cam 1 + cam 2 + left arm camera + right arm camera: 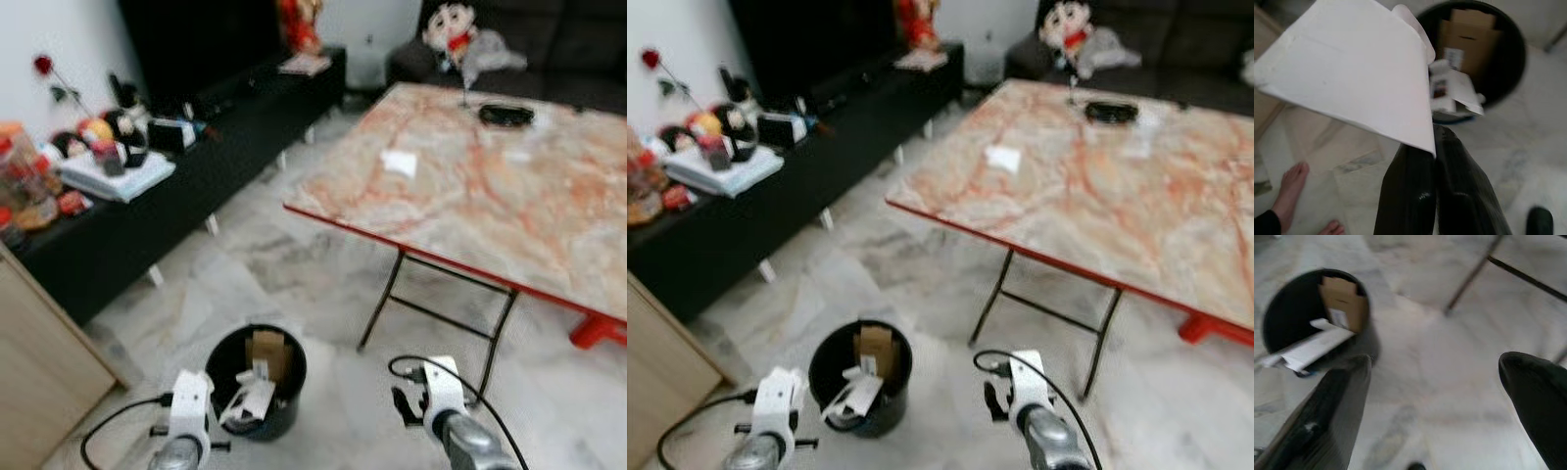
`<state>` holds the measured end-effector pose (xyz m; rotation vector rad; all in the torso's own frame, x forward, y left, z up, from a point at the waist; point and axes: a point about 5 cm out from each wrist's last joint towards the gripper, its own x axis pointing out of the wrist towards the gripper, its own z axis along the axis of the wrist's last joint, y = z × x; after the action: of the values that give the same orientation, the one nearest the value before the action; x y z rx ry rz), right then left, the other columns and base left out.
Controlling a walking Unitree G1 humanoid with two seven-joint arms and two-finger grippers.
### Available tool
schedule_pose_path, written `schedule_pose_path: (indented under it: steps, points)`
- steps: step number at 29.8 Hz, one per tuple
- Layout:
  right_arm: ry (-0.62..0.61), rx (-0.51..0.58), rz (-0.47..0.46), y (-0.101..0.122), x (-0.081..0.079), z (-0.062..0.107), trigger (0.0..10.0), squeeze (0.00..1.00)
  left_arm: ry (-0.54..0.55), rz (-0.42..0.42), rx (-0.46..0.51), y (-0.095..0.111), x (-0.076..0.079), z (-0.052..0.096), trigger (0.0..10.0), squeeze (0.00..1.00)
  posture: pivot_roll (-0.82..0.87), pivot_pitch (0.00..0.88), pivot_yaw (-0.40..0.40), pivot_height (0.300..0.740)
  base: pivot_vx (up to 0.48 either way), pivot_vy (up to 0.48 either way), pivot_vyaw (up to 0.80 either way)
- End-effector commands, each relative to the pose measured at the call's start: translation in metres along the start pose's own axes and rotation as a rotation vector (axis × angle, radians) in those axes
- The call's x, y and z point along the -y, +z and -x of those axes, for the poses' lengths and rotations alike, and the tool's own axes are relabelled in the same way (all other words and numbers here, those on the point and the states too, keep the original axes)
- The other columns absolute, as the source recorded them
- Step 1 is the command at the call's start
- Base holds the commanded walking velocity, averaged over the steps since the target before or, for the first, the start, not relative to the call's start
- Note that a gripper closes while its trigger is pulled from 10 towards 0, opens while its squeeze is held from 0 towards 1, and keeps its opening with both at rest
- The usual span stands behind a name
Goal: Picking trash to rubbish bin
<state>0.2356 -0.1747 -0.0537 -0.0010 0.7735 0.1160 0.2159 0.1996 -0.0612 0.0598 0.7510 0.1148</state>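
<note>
I have the marble-topped folding table (490, 186) ahead on my right, with a scrap of white paper (399, 162) lying flat on it and a dark dish (506, 115) further back near the sofa; the long black cabinet (147, 225) runs down my left, cluttered with jars and toys. Below me on the tiled floor stands the black rubbish bin (257, 384), between my two arms and nearer the left one; it already holds a piece of brown cardboard (1469, 34) and some crumpled white packaging, so part of the job looks done. My left gripper (1436, 161) has its fingers pressed together, pinching the corner of a large white sheet (1356, 73); the sheet hangs beside the bin's mouth rather than over it, so I judge this piece is not yet dropped. My right gripper (1435, 396) is spread wide and carries nothing; it hovers over bare floor near the bin. A person's bare feet (1295, 183) stand close by; the paper on the table looks like what is left.
</note>
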Motion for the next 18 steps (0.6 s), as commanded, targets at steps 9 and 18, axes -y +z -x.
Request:
schedule_pose_path:
  steps: [9, 18]
  points:
    - [0.025, 0.011, -0.017, 0.0029, -0.0078, -0.0018, 10.0, 0.00, 0.013, -0.007, -0.006, 0.0001, -0.0048, -0.0002, 10.0, 0.00, -0.02, 0.000, -0.004, 0.740, 0.423, 0.000, 0.33]
    - [0.021, 0.014, -0.020, 0.0039, -0.0068, -0.0019, 10.0, 0.00, 0.012, -0.007, -0.008, 0.0004, -0.0049, -0.0004, 10.0, 0.00, -0.02, 0.000, -0.005, 0.740, 0.424, 0.000, 0.00]
